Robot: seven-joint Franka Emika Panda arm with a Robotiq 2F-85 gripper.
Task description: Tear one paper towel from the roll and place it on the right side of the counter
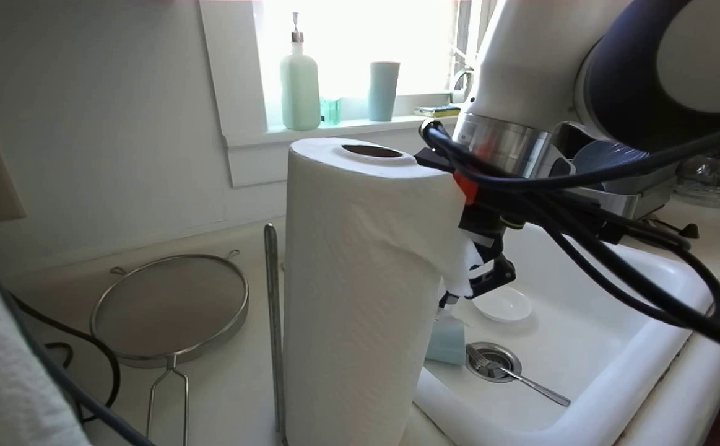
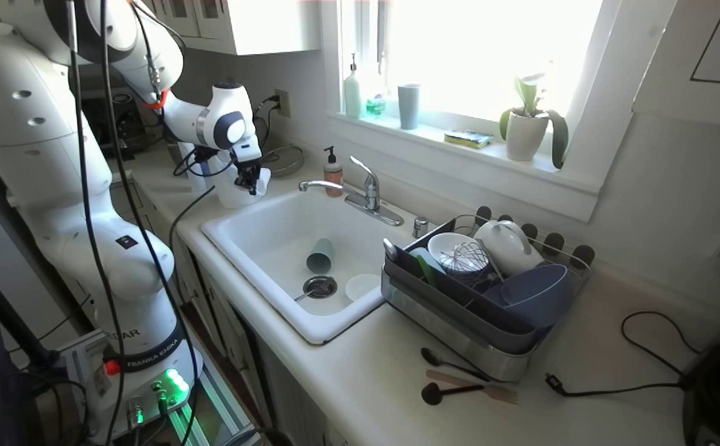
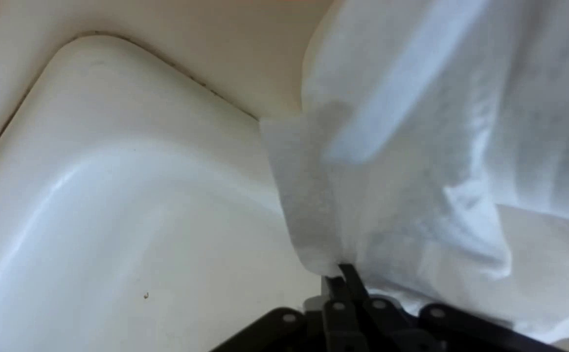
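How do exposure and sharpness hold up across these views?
In both exterior views, the window is blown out to white; in an exterior view, the green base lights flare; in the wrist view, the paper towel looks soft, and glare streaks the curved wall of the sink.

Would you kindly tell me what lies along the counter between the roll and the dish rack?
In both exterior views, the sink, with a cup inside, lies between the roll and the dish rack.

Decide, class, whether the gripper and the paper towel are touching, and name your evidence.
Touching: the wrist view shows the gripper closed on the paper towel, with creases gathering where it is pinched.
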